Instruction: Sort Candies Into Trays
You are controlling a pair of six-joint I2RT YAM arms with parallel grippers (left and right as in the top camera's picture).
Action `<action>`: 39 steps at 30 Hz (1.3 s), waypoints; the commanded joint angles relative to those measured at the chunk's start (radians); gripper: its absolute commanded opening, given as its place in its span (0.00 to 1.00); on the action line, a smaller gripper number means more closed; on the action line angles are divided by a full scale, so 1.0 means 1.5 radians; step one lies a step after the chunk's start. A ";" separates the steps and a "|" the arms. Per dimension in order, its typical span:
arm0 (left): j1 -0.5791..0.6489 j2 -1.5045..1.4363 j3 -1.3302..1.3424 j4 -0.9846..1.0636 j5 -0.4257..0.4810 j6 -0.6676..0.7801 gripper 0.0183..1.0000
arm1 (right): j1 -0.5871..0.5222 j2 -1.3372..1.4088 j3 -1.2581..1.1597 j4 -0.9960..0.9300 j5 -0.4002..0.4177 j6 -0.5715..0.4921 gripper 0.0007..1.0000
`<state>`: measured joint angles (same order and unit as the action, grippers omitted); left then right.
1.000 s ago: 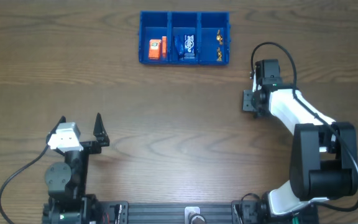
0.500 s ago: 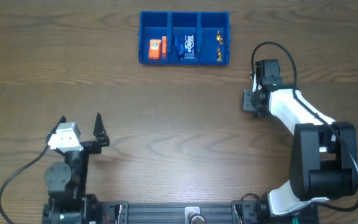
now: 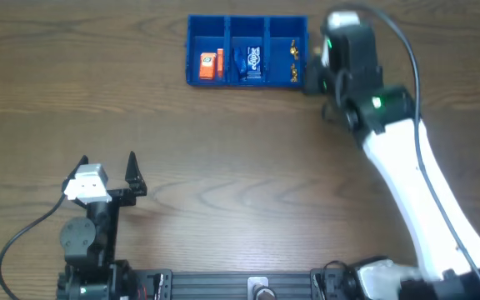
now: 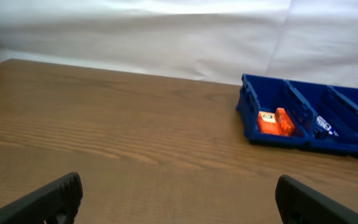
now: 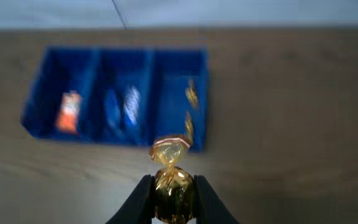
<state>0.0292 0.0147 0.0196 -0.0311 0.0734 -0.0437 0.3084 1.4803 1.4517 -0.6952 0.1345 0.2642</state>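
Note:
A blue three-compartment tray (image 3: 192, 50) lies at the table's far middle. Orange candies (image 3: 210, 64) fill its left bin, blue candies (image 3: 248, 62) the middle one, gold candies (image 3: 294, 62) the right one. My right gripper (image 3: 313, 82) hangs raised by the tray's right end. In the right wrist view it (image 5: 173, 190) is shut on a gold-wrapped candy (image 5: 173, 177), with the tray (image 5: 104, 135) below and ahead. My left gripper (image 3: 108, 165) sits open near its base, nothing between its fingers (image 4: 48, 199); the tray (image 4: 272, 138) lies far ahead of it.
Bare wooden tabletop surrounds the tray on all sides. A white wall or sheet stands behind the table's far edge (image 4: 135, 74). The right arm's white link (image 3: 415, 183) stretches across the table's right side.
The right arm has swung from the table's right-middle up to the tray's right end and risen. The left arm has not moved.

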 commanded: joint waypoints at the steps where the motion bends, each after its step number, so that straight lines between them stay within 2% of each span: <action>1: 0.002 -0.004 -0.010 -0.027 0.010 0.010 1.00 | 0.009 0.214 0.212 -0.053 0.040 0.013 0.08; 6: 0.002 -0.004 -0.010 -0.027 0.010 0.010 1.00 | 0.009 0.386 0.345 -0.055 0.037 0.024 0.09; 14: 0.002 -0.004 -0.010 -0.027 0.010 0.010 1.00 | 0.006 0.443 0.348 -0.031 0.045 0.046 0.10; 18: 0.002 -0.004 -0.010 -0.027 0.010 0.010 1.00 | 0.006 0.444 0.348 -0.029 0.045 0.046 0.19; 19: 0.002 -0.004 -0.010 -0.027 0.010 0.010 1.00 | 0.006 0.444 0.348 -0.029 0.045 0.046 0.29; 23: 0.002 -0.004 -0.010 -0.027 0.010 0.010 1.00 | 0.001 0.444 0.348 -0.024 0.051 0.040 0.82; 25: 0.002 -0.004 -0.010 -0.027 0.010 0.010 1.00 | -0.005 0.441 0.348 -0.019 0.047 0.033 1.00; 29: 0.002 -0.004 -0.010 -0.027 0.010 0.009 1.00 | -0.010 0.360 0.316 -0.024 0.054 0.010 1.00; 31: 0.002 -0.004 -0.010 -0.027 0.010 0.010 1.00 | -0.010 0.277 0.266 -0.009 0.078 0.003 1.00; 35: 0.002 -0.004 -0.010 -0.027 0.010 0.010 1.00 | -0.039 0.024 0.063 0.065 0.085 -0.087 1.00; 39: 0.002 -0.004 -0.010 -0.027 0.010 0.010 1.00 | -0.113 -0.299 -0.200 0.131 0.084 -0.091 1.00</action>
<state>0.0292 0.0147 0.0200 -0.0307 0.0734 -0.0441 0.2039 1.2812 1.3766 -0.5076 0.2348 0.1719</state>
